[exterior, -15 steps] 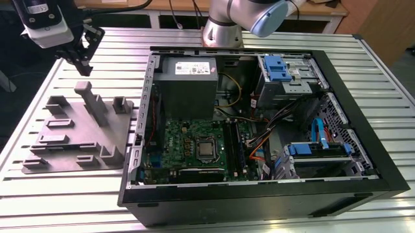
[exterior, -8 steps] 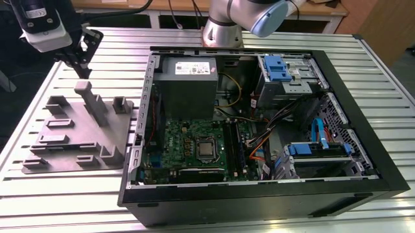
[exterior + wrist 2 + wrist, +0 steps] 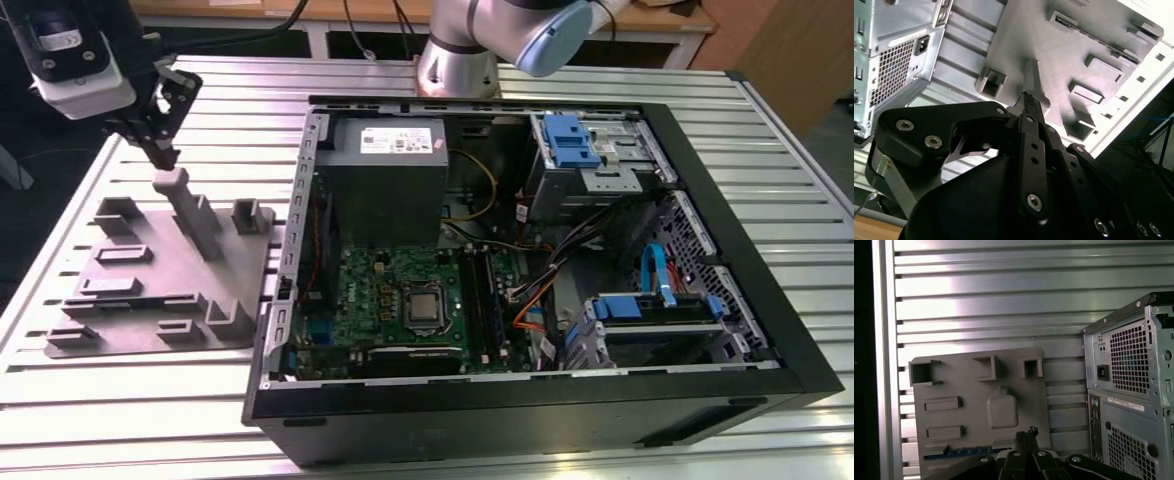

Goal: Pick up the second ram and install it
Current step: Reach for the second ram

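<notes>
One slim memory stick (image 3: 964,452) appears in the first wrist view as a thin blue-green strip. It stands on edge in a slot along the border of the holder tray (image 3: 969,390) that lies nearest the gripper (image 3: 1026,434). The tray is a flat slab of matt grey plastic with faint layered lines. It carries three square open pockets along the opposite border, two shallow rectangular recesses, and a post (image 3: 1002,411) with a rounded square top.

The gripper is made of black metal links fastened with bright screws. Its two narrow fingers meet at the tips, closed with nothing between them. In the exterior view it hangs just above the post; whether they touch I cannot tell.

The table (image 3: 134,400) is ribbed silver metal with long parallel grooves. Just beside the tray, on the exterior view's right, a black-framed computer case (image 3: 747,300) lies open. Inside it are a green motherboard (image 3: 387,290), a boxy grey power supply (image 3: 380,170), a blue plastic drive bracket (image 3: 567,140) and loose cables (image 3: 534,300). The case's perforated steel rear panel (image 3: 1129,360) faces the tray.

In the first wrist view the gripper's own links cover one end of the stick. In the second wrist view its black body hides much of the tray.
</notes>
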Available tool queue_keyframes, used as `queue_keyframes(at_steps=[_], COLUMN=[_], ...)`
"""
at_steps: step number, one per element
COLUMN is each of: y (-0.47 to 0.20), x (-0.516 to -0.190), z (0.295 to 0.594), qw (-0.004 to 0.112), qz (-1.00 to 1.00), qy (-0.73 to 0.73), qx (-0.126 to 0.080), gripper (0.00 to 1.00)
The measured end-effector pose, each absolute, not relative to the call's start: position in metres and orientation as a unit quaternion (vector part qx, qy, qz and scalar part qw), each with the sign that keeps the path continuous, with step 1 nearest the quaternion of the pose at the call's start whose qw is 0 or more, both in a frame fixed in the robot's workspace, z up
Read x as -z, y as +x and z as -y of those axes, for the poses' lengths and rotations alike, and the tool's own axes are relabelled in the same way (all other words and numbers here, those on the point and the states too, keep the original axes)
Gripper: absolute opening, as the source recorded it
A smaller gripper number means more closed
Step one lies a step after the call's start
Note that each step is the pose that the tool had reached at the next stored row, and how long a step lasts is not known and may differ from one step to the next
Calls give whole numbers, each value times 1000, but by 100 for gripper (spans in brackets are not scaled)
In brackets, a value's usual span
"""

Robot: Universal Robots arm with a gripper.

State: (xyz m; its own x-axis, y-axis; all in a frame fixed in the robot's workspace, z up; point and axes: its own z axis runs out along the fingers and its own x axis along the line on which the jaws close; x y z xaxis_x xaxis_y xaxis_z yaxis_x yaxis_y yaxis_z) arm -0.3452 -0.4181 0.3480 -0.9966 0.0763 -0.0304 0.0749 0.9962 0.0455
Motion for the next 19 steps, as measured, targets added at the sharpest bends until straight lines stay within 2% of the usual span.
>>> queue_keyframes(at_steps=[19], y=[-374], x=[-340], z=[440], qw=[16], qz=[-999], qy=[38], qx=[-22], gripper=[10])
